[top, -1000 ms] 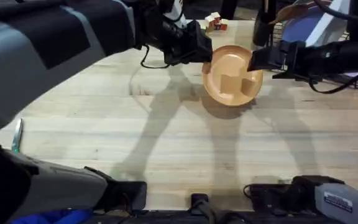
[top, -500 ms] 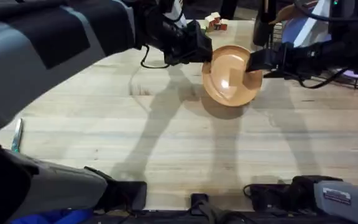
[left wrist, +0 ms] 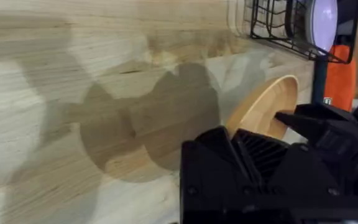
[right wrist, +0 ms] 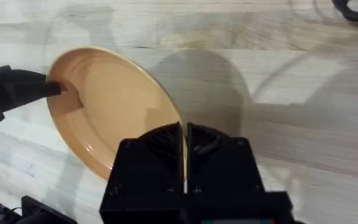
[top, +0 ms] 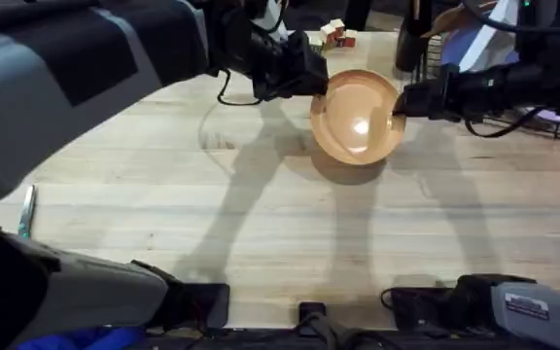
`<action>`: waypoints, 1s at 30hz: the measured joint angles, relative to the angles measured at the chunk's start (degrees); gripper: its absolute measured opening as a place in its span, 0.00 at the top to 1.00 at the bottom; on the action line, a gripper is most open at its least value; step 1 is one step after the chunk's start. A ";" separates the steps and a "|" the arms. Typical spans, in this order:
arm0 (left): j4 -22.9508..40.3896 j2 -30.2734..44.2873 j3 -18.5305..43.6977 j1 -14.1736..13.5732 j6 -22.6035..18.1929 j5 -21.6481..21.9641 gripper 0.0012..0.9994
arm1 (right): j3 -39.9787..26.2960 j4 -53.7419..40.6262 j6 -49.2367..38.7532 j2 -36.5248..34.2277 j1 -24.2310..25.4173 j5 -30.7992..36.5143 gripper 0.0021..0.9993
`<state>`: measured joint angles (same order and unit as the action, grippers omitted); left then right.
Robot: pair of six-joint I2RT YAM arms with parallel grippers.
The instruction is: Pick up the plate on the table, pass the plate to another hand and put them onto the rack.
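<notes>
The orange-tan plate [top: 356,117] hangs tilted above the far middle of the table [top: 261,214], held between both arms. My left gripper [top: 311,80] is shut on its left rim. My right gripper [top: 402,100] is shut on the opposite rim. In the right wrist view the plate [right wrist: 107,124] slants with its near rim between my right gripper's fingers, with the left arm's finger [right wrist: 23,93] on its far rim. The left wrist view shows the plate's edge [left wrist: 260,109] above its own black fingers [left wrist: 229,155]. The black wire rack [left wrist: 272,28] stands beyond the plate at the table's far right.
A lilac plate [left wrist: 324,22] stands in the rack. Small coloured blocks [top: 335,34] sit at the far edge of the table. A green-handled tool [top: 27,209] lies near the left edge. The arms' shadows fall across the bare wood in the middle.
The right gripper's tips closed on the plate's right rim. The plate shifted slightly left and turned more face-up towards the overhead camera.
</notes>
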<state>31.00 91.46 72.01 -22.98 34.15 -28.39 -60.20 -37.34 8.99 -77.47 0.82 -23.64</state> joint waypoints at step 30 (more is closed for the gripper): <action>-0.21 -0.02 0.00 5.47 0.63 -0.58 0.00 | -3.17 4.07 -4.18 0.00 4.92 3.15 0.97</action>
<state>30.79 91.44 72.01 -17.51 34.79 -28.97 -63.38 -33.27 4.82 -77.47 5.74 -20.49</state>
